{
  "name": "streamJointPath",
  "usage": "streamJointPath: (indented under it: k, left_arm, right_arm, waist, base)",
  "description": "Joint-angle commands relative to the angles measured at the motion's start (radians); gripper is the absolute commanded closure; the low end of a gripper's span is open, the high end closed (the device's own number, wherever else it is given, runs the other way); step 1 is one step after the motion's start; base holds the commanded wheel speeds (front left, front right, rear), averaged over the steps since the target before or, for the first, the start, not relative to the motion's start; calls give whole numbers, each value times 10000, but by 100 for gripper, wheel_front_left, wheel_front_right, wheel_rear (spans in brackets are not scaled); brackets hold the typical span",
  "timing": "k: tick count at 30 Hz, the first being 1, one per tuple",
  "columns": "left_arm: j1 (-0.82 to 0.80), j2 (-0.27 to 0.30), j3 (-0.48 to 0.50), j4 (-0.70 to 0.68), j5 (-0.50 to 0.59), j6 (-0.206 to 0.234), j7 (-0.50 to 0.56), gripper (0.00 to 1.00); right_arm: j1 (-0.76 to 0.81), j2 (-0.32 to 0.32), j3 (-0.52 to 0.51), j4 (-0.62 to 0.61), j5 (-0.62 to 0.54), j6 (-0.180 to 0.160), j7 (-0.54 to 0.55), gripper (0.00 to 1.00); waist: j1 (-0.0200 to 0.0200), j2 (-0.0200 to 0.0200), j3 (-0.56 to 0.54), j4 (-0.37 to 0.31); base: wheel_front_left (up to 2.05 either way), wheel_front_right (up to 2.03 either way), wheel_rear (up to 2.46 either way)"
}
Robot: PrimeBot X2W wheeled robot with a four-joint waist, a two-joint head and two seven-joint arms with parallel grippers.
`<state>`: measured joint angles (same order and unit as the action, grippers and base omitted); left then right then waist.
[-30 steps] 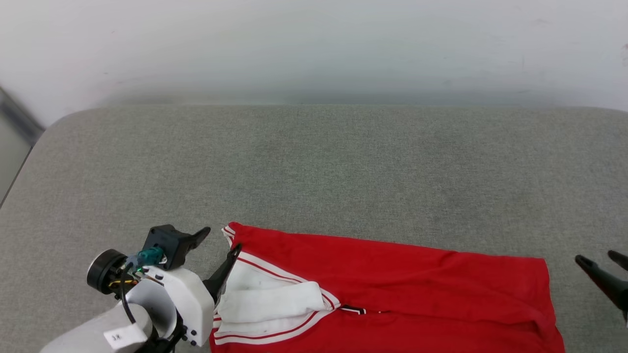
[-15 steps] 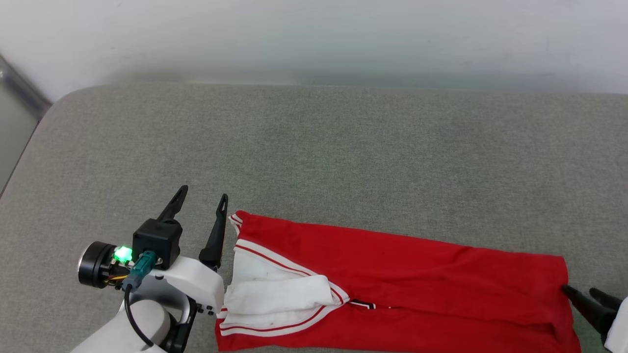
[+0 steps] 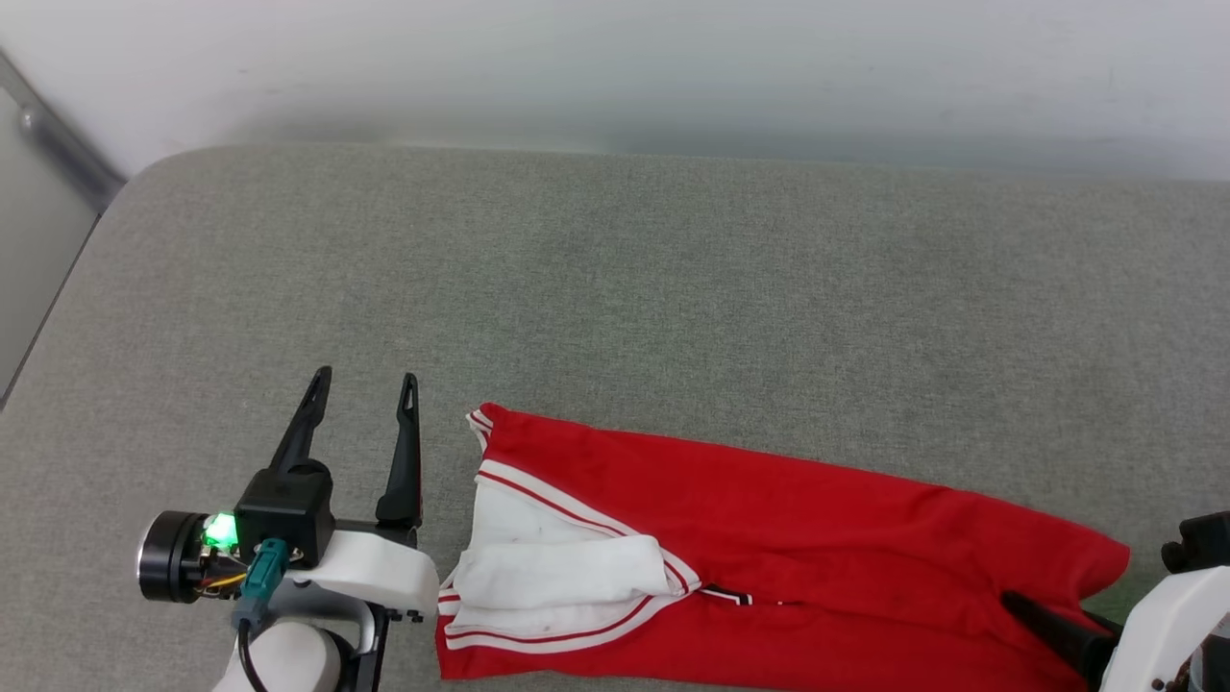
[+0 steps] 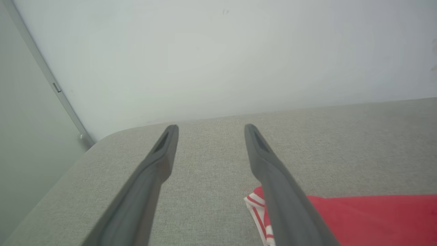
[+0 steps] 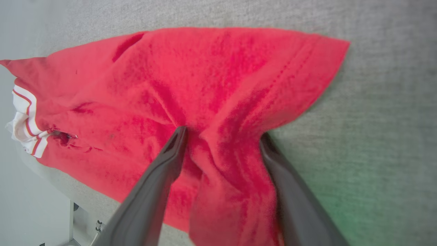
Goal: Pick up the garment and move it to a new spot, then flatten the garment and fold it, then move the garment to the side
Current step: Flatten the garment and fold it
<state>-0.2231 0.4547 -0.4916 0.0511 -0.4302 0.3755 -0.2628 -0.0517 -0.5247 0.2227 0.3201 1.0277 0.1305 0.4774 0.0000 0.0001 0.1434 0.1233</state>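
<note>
Left pincer [image 3: 366, 375] stands wide open and empty, with the garment [image 3: 817, 538] lying on the desk [image 3: 615, 288] just to its right, the striped edge close beside the right finger. Right pincer [image 5: 222, 133] is spread wide too, its fingers planted on either side of a bunched ridge of red cloth at the garment's other end, not yet clamped.
</note>
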Motion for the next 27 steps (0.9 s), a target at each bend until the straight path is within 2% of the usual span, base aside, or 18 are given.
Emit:
streamJointPath:
  k: [1,2,3,11,19,23,25,26,27]
  left_arm:
    - [279,-247,359,-71,344,-137,-23,0]
    - [366,-392,550,-104,529,-205,-23,0]
    - [459,-545,782,-158,705,-234,-24,0]
    - [1360,-1476,1970,-233,1851,-852,-23,0]
    - [1959,-1964,2536,-110,2595,-1353,-24,0]
    - [2217,-2144,2776,-13,2865,-1620,-24,0]
    - [2276,-2246,2902,7,2972,-1728,-24,0]
    - [2424,-2372,3091,57,3071,-1886,-24,0]
    - [2440,-2410,3151,69,3104,-1921,-24,0]
  right_arm:
    - [144,320,447,166,92,3,119,55]
    - [129,296,477,203,129,3,66,87]
    - [99,274,515,231,158,3,14,100]
    - [-63,-455,249,382,487,-7,-461,100]
    - [210,-1450,-381,772,602,-4,-737,100]
    - [394,-1855,-662,900,565,-1,-509,100]
    - [432,-1935,-677,594,631,-1,-220,100]
    - [564,-1887,-606,-375,800,0,361,100]
    - [587,-1883,-564,-761,800,0,522,100]
  waist:
    - [0,-1,3,31]
    - [0,-1,-4,45]
    - [0,-1,-16,60]
    - [0,-1,-396,88]
    - [0,-1,-855,12]
    - [0,-1,-1038,-94]
    - [0,-1,-1103,-150]
    - [0,-1,-1174,-233]
    - [0,-1,-1183,-256]
  base:
    - [0,0,0]
    - [0,0,0]
    - [0,0,0]
    - [0,0,0]
    - [0,0,0]
    - [0,0,0]
    - [0,0,0]
    - [0,0,0]
    - [0,0,0]
